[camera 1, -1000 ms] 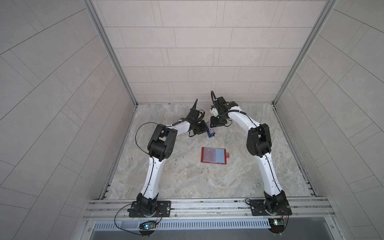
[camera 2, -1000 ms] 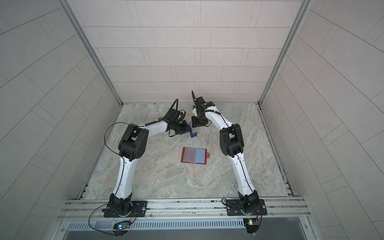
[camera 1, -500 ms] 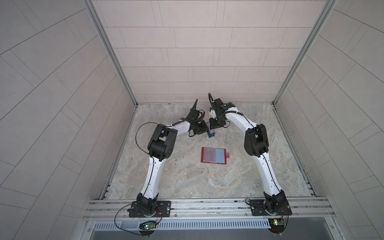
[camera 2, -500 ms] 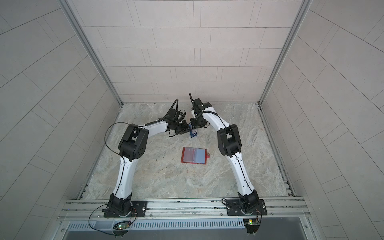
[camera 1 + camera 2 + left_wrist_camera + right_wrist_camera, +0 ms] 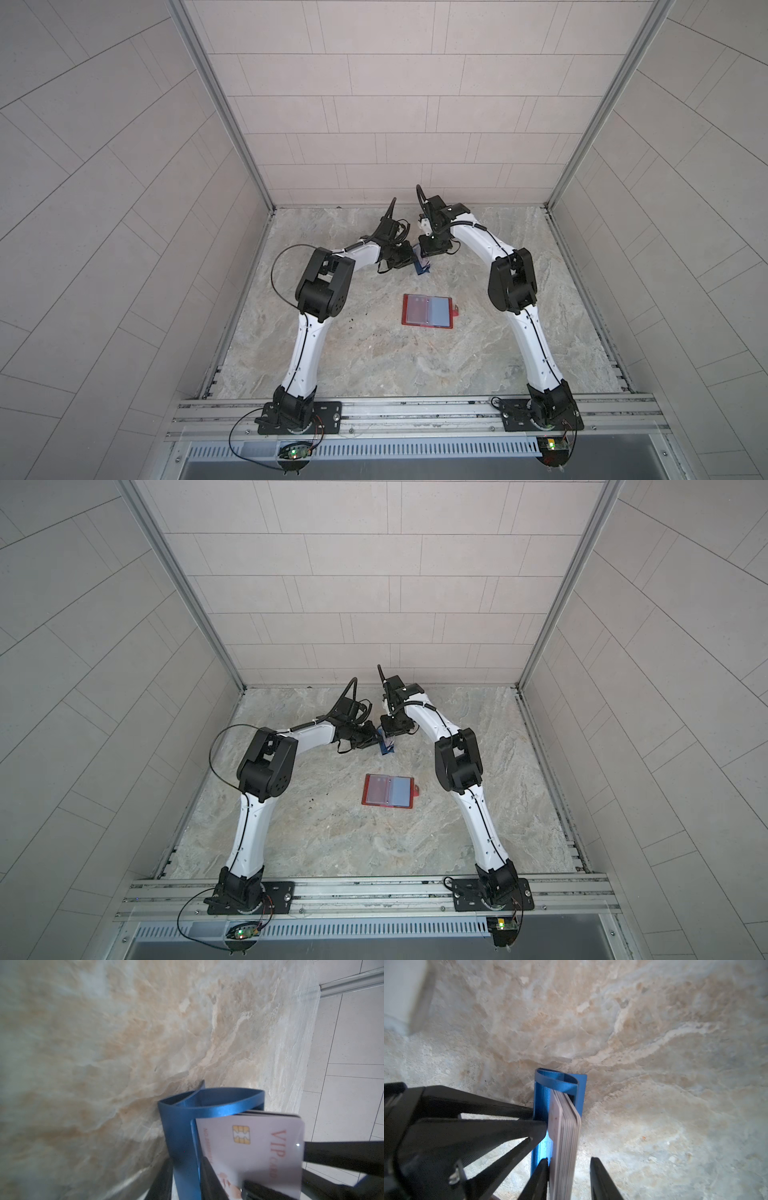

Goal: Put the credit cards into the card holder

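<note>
The credit cards (image 5: 566, 1136) stand as a stack of several on edge in a small blue stand (image 5: 542, 1105). The front card (image 5: 249, 1147) is pale, with a gold chip and reddish "VIP" lettering. My left gripper (image 5: 185, 1167) is shut on the blue stand's (image 5: 180, 1126) wall, one finger on each side. My right gripper (image 5: 569, 1160) is open and straddles the stack. One of its fingers (image 5: 537, 1180) touches the stack; the other finger (image 5: 604, 1180) stands apart. The card holder (image 5: 427, 311), a red wallet, lies open flat. Its sleeves show red and pale blue.
In both top views the two grippers meet at the blue stand (image 5: 422, 267) (image 5: 386, 746) toward the back of the marble floor (image 5: 374, 365). The card holder (image 5: 388, 791) lies nearer the front. Tiled walls close the back and sides, and a metal rail (image 5: 415, 411) runs along the front.
My right arm has shifted slightly to the left and its jaws have narrowed around the card stack. The left arm, the stand and the card holder have not moved.
</note>
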Controlling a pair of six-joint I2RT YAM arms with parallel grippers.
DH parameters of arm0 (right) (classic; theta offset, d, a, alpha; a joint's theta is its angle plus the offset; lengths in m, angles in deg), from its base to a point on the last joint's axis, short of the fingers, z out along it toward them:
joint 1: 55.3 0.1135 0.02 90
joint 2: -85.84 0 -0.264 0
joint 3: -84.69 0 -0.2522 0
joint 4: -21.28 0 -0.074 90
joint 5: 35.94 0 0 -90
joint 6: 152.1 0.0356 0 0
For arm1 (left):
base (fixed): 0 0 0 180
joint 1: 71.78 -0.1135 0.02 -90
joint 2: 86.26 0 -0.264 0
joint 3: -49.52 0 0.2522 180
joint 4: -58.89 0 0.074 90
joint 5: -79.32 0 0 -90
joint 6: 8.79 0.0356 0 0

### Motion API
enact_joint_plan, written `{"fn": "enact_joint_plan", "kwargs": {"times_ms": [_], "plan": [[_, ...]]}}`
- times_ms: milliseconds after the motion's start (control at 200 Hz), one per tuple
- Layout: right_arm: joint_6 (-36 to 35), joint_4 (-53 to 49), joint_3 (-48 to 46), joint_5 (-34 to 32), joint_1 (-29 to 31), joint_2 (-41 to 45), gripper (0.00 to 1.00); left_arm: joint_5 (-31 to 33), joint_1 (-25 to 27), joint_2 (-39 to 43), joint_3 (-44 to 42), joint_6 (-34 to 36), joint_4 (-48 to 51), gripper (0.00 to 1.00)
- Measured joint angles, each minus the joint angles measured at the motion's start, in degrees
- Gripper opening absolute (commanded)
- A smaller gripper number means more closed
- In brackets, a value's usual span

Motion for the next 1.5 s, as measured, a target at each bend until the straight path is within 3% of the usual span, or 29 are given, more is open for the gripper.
{"fn": "enact_joint_plan", "kwargs": {"times_ms": [731, 1321, 1496], "plan": [[-1.07, -1.75, 0.02, -2.38, 0.68, 1.20, 0.34, 0.00, 0.00, 0.00, 0.00, 0.11, 0.02, 0.27], [-1.70, -2.38, 0.02, -2.56, 0.83, 2.27, 0.21, 0.00, 0.04, 0.00, 0.00, 0.15, 0.04, 0.27], [-1.73, -2.86, 0.02, -2.75, 0.81, 3.10, 0.21, 0.00, 0.04, 0.00, 0.00, 0.26, 0.04, 0.27]]}}
